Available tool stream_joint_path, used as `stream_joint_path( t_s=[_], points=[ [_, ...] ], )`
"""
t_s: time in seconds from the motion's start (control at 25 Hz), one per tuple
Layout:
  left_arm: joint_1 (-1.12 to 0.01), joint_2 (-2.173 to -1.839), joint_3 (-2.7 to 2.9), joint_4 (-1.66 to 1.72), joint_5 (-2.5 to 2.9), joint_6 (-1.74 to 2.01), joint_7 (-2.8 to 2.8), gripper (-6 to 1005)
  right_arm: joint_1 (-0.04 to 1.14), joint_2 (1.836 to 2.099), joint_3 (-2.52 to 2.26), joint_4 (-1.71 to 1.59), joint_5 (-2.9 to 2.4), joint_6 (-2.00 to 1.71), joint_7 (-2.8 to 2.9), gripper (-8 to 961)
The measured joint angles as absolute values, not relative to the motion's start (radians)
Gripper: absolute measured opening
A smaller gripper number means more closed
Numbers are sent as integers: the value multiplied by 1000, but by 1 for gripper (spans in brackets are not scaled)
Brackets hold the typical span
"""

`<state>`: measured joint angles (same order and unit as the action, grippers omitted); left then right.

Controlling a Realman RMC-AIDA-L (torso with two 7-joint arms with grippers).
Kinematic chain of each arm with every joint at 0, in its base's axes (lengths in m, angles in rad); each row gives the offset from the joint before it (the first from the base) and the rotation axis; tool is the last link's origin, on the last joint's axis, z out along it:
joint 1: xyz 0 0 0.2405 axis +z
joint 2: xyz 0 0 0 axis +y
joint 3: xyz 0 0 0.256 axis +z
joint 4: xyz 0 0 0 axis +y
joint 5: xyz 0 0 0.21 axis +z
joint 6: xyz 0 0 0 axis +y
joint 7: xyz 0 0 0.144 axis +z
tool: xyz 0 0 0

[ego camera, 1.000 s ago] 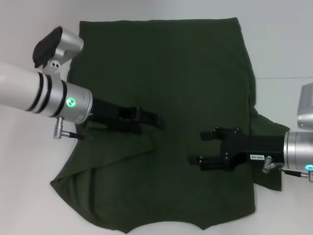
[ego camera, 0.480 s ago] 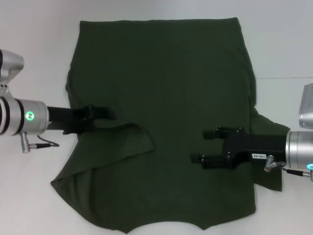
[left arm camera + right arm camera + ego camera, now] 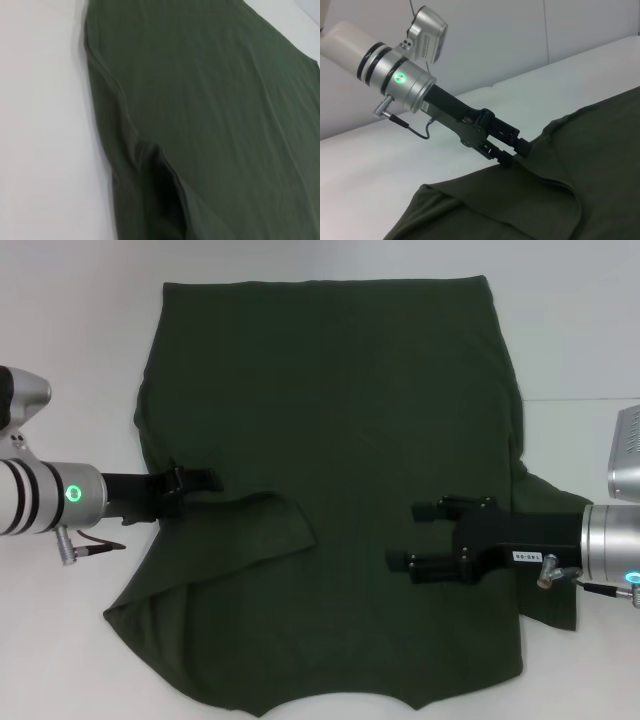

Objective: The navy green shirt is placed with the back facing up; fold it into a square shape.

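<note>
The left gripper (image 3: 200, 480) sits at the left side, its arm reaching in level from the left edge, a green light glowing on the silver wrist. Its fingers (image 3: 512, 145) are slightly parted. The right gripper (image 3: 412, 536) reaches in from the right, lying level, its two black fingers (image 3: 425, 565) spread apart and pointing left.

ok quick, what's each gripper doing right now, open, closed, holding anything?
Left gripper: fingers open, holding nothing, at the left edge of the navy green shirt.
Right gripper: fingers open, empty, over the shirt's right half.
</note>
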<state>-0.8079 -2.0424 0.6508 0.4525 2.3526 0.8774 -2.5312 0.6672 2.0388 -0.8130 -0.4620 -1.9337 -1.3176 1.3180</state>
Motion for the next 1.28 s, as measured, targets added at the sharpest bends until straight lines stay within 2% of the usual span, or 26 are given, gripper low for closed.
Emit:
stream_joint_path(
  t_s=[0.64, 0.92, 1.28],
  points=[
    [-841, -2060, 642, 423, 2323, 810, -2518, 817, 667, 2039, -813, -461, -1934, -1318, 1310, 924],
    [-874, -2096, 611, 427, 1843, 977, -2054, 817, 671, 2045, -815, -458, -1934, -1312, 1301, 924],
    [-747, -2080, 608, 435, 1743, 1030, -1952, 816, 671, 2038, -806, -458, -1928, -1292, 1317, 925]
  ],
)
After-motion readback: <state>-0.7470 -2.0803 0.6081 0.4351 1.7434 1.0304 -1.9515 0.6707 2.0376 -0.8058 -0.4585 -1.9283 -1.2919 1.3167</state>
